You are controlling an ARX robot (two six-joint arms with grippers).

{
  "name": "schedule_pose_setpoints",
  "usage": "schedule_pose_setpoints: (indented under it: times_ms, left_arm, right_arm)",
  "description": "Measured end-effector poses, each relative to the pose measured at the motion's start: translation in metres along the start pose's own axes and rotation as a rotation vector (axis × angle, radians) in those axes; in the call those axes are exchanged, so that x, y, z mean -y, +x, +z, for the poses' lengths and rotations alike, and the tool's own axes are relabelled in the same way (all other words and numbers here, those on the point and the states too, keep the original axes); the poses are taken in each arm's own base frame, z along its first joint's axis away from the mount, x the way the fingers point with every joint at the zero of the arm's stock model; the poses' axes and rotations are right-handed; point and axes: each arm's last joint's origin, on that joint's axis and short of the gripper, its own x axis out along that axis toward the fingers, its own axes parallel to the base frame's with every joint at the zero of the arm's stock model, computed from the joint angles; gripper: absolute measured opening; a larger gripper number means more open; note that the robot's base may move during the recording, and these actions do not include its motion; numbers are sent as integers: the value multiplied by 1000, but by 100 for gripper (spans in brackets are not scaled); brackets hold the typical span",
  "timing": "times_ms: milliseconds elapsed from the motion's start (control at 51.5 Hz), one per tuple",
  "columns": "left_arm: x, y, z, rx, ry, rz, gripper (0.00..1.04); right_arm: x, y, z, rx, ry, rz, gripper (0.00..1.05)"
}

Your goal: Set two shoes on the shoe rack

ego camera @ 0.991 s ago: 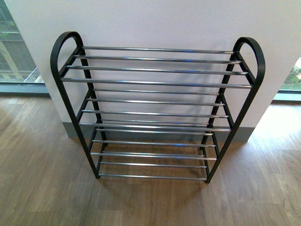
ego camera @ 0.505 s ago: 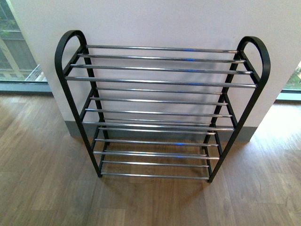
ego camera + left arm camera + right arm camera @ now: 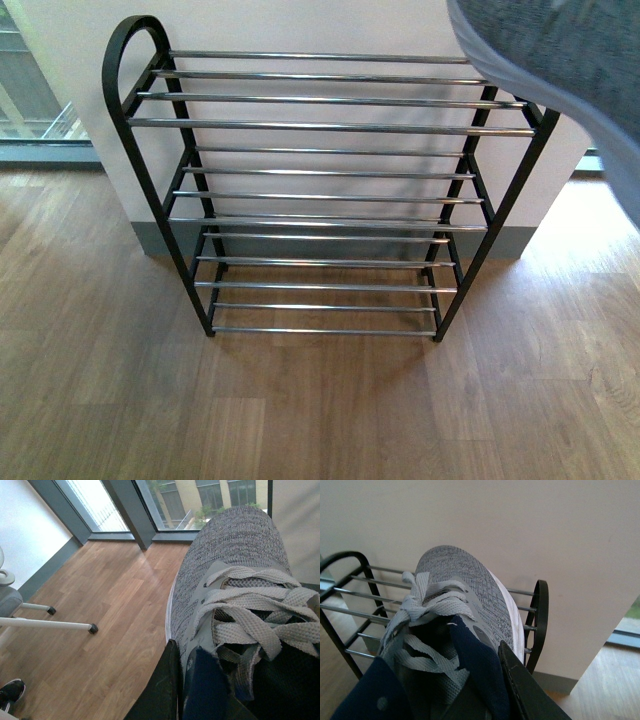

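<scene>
A wood-plank floor [image 3: 300,410] is seen across the lower half of the front view. A shoe rack [image 3: 320,127] is stood on it at the centre of the frame, set close against a white wall [image 3: 300,25] edged with a grey skirting [image 3: 150,242]. The rack is built of a black frame and three tiers of chrome rods (four rods in the top tier). Its rounded end loop is shown at upper left, while the upper-right corner is covered. In the left wrist view, the same planking is shown. White tube legs [image 3: 45,624] with black feet are rested on it at the left edge, and a dark shoe [image 3: 11,690] is seen in the lower left corner.
</scene>
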Motion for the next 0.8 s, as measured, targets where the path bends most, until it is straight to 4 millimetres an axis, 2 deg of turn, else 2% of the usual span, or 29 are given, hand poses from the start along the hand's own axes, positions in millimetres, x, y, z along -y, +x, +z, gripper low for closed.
schedule_pose_setpoints:
  times_ms: [78,330,428,486,680,797]
  left_arm:
    - [0,0,0,0,0,1,2]
    - [0,0,0,0,0,3,2]
    - [0,0,0,0,0,2,2]
    - [0,0,0,0,0,2,2]
    - [0,0,0,0,0,3,2]
    - [0,0,0,0,0,3,2]
  right_arm:
    - [-7,34,-7,-66,-3,-9,1]
    - [-19,103,-23,-177,13,-55,1]
    - [-22,139,-27,-204,46,-103,1]
    - [-20,162,-30,-214,71,-146,1]
    - [-4,214,-40,-258,153,-268,1]
    - [6,231,-41,-269,184,-342,1]
